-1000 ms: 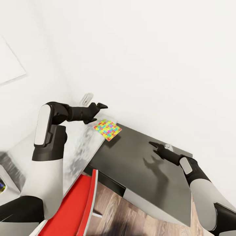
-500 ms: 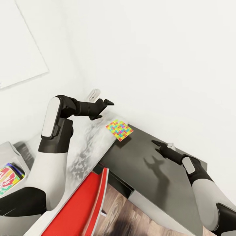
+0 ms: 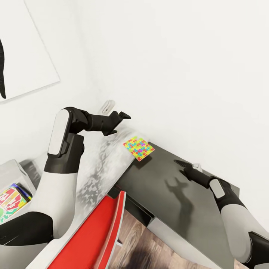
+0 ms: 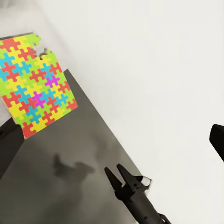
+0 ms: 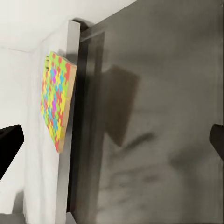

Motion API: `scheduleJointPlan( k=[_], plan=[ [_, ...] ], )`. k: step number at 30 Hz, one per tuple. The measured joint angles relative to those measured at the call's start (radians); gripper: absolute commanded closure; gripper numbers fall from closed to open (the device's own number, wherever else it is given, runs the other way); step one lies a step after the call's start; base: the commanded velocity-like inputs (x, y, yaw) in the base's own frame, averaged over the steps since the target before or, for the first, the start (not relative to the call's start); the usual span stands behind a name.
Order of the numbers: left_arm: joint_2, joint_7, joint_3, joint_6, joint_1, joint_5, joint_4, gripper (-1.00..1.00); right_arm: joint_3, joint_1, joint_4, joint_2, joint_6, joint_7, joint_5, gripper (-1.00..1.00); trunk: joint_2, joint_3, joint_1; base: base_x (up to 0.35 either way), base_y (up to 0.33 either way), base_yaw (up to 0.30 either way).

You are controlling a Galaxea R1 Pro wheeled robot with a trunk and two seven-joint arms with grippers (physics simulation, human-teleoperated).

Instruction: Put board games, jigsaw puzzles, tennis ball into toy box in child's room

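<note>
One jigsaw puzzle point(image 3: 138, 148) lies flat at the end of the marbled table point(image 3: 101, 164), one corner hanging over the lower dark cabinet. It also appears in the left wrist view point(image 4: 35, 84) and, edge-on, in the right wrist view point(image 5: 56, 100). My left gripper point(image 3: 120, 121) hovers open above the table, just short of the puzzle and holding nothing. Over the cabinet, my right gripper point(image 3: 183, 165) is open and empty, also seen from the left wrist point(image 4: 119, 175). The grey toy box point(image 3: 13, 170) sits at the left edge with a green, white and red board game point(image 3: 10, 201) inside.
The dark grey cabinet point(image 3: 175, 198) adjoins the table end, against the white wall. A red chair point(image 3: 95, 235) stands in front of the table over the wood floor. A small white fitting point(image 3: 107, 106) is on my left wrist behind the gripper. A framed print point(image 3: 26, 52) hangs upper left.
The whole picture has shifted right as the camera turned, bringing the toy box, its board game and more of the print into view. Both arms keep their pose; the puzzle lies as before.
</note>
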Motion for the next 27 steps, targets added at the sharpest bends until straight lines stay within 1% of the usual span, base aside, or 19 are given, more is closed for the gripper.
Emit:
scheduleJointPlan(
  k=[3, 4, 7, 10, 24, 27],
  plan=[
    [0.000, 0.000, 0.000, 0.000, -0.001, 0.000, 0.000, -1.00, -0.010, 0.000, 0.002, -0.010, 0.000, -0.033, -0.025, -1.00, 0.000, 0.000, 0.000, 0.000, 0.000, 0.003],
    [-0.001, 0.000, -0.001, 0.000, -0.002, 0.000, 0.000, -1.00, -0.021, 0.000, 0.003, -0.014, 0.000, -0.051, -0.043, -1.00, 0.000, 0.000, 0.000, 0.000, 0.000, 0.001],
    [-0.002, 0.000, -0.001, 0.000, -0.007, 0.000, 0.000, -1.00, -0.035, 0.000, 0.004, -0.017, -0.001, -0.072, -0.069, -1.00, 0.000, 0.000, 0.000, 0.000, 0.000, 0.003],
    [-0.002, 0.000, -0.001, 0.000, -0.009, 0.000, 0.000, -1.00, -0.041, 0.001, 0.004, -0.017, -0.001, -0.081, -0.080, -1.00, 0.000, 0.000, 0.000, 0.000, 0.000, 0.095],
    [-0.002, 0.001, -0.001, 0.000, -0.016, 0.000, 0.000, -1.00, -0.045, 0.001, 0.003, -0.014, -0.003, -0.087, -0.087, -1.00, 0.000, 0.006, 0.000, 0.000, 0.000, 0.263],
    [-0.002, 0.002, -0.002, 0.000, -0.019, 0.001, 0.000, -1.00, -0.045, 0.001, 0.002, -0.014, -0.003, -0.087, -0.087, -1.00, 0.000, 0.006, 0.000, 0.000, 0.000, 0.168]
  ],
)
